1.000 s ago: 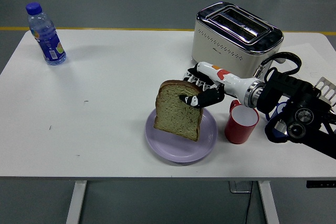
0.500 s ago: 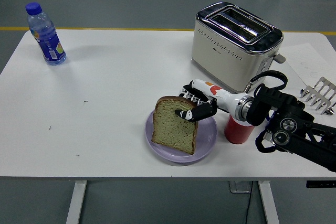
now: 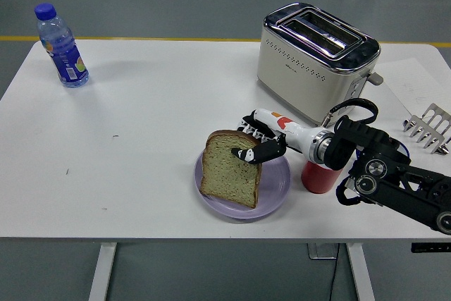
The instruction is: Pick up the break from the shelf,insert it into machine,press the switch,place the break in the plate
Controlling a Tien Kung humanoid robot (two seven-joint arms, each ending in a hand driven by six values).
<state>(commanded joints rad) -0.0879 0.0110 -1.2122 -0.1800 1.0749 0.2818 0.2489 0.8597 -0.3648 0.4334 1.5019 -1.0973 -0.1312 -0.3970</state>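
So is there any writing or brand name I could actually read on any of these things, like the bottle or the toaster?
No text can be read here.
bottle: its blue label carries print, too small and blurred to read.
toaster: no readable brand; only rows of small holes on its side.
red cup, purple plate, slice of bread: no markings visible.
right hand: red and orange patches on its white shell, no letters I can make out.
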